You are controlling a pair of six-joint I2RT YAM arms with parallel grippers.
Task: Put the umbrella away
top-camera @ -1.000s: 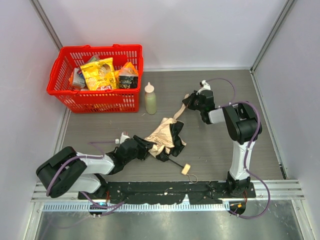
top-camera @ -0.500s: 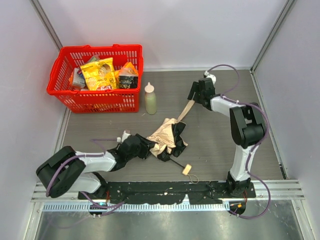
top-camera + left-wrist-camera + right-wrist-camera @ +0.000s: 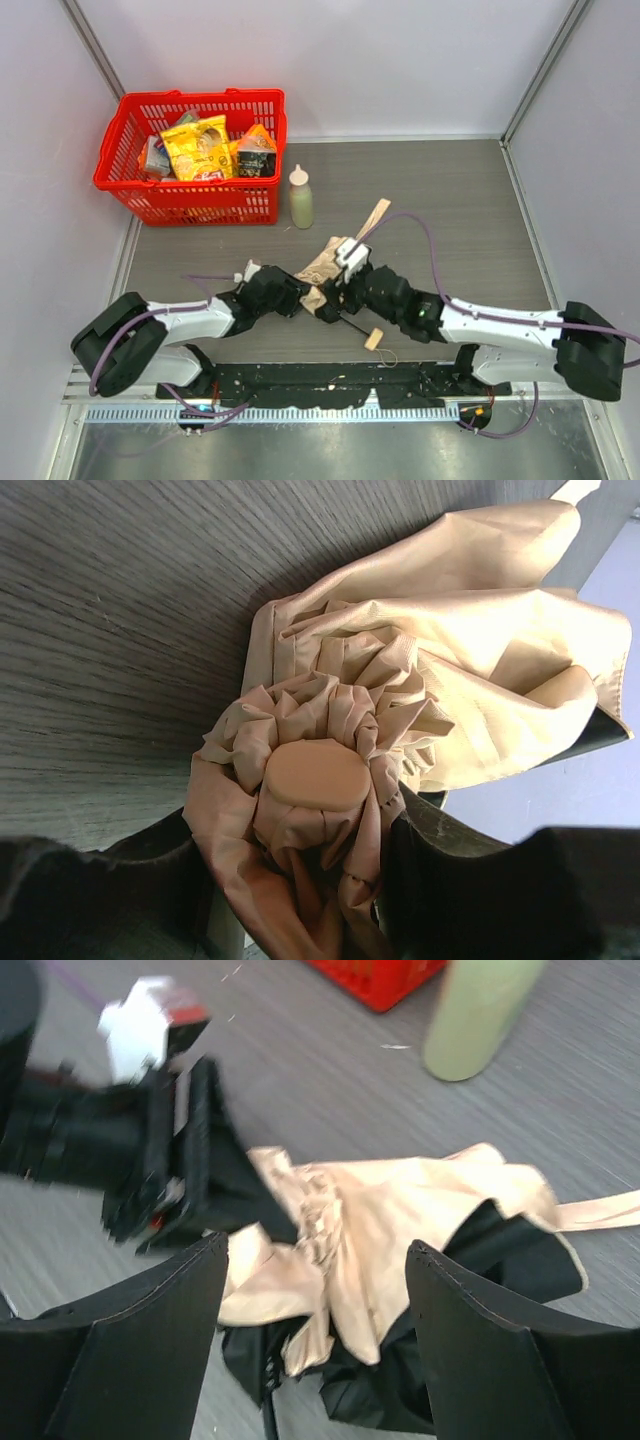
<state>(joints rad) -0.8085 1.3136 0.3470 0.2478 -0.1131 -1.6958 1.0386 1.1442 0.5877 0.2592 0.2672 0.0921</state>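
Umbrella (image 3: 400, 680) is lying bunched directly beneath the spread right gripper (image 3: 315, 1248), while the left gripper (image 3: 297, 297) is pinching its crown.

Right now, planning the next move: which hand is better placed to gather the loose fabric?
Likely right. The right hand is open over the loose umbrella; the left hand is clamped on its bunched end.

Right gripper (image 3: 315, 1250) fingers spread wide, crumpled umbrella (image 3: 400, 1210) showing between them: cream fabric, black underside. Left gripper (image 3: 212, 1198), blurred, meets the fabric's left end. Cream strap trails right. Far side: pale green bottle (image 3: 480, 1010), red basket (image 3: 385, 978) corner. Grey table (image 3: 300, 1090).
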